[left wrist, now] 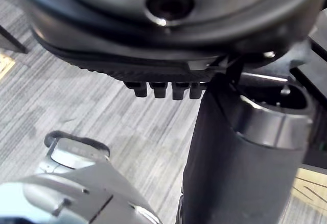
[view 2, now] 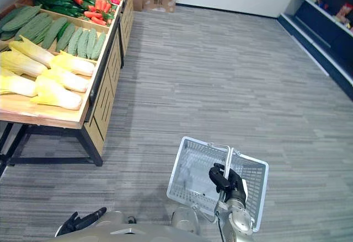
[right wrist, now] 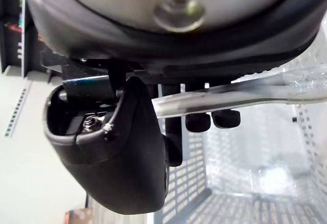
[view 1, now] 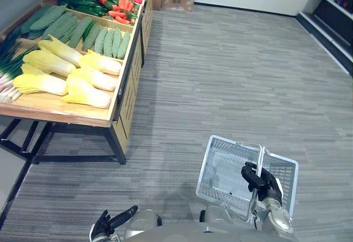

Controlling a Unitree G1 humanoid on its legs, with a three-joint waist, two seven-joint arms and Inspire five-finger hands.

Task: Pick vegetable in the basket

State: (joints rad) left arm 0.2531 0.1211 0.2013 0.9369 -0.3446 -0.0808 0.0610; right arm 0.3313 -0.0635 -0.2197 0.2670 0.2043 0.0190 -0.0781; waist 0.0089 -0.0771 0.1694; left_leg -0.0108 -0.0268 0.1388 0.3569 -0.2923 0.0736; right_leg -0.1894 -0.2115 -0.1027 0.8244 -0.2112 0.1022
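So, quick rundown:

1. The vegetables are all on the wooden bench point(view 1: 55, 112) at the left, none in either hand. Nearest are the yellow cabbages point(view 1: 83, 90). They lie on their sides with the long axis roughly across the bench, pale stem ends pointing toward the aisle-side edge and leafy tips pointing away from it.
2. Just behind them is a row of green cucumbers point(view 1: 105, 41), packed side by side. Their long axis runs away from the camera, slightly slanted.
3. Spring onions point(view 1: 11, 71) sit along the far-left edge of the bench, and carrots point(view 1: 121, 7) are further back.
4. The basket point(view 1: 220, 167) hangs at lower right over the floor point(view 1: 237, 76), well apart from the bench, opening up and handle point(view 1: 261, 156) raised.
5. The right hand point(view 1: 259, 181) has it: its fingers point(right wrist: 199, 122) are curled round the handle bar, thumb wrapped on the other side.
6. The left hand point(view 1: 110, 222) is down at lower left, near the body. Its fingers look loose and fairly straight, with nothing in them.
7. Edges: the bench has a raised wooden lip on the aisle side and a black frame underneath.
8. Room: there's a wide stretch of grey floor between the bench and the dark shelves point(view 1: 336, 27) on the right wall.
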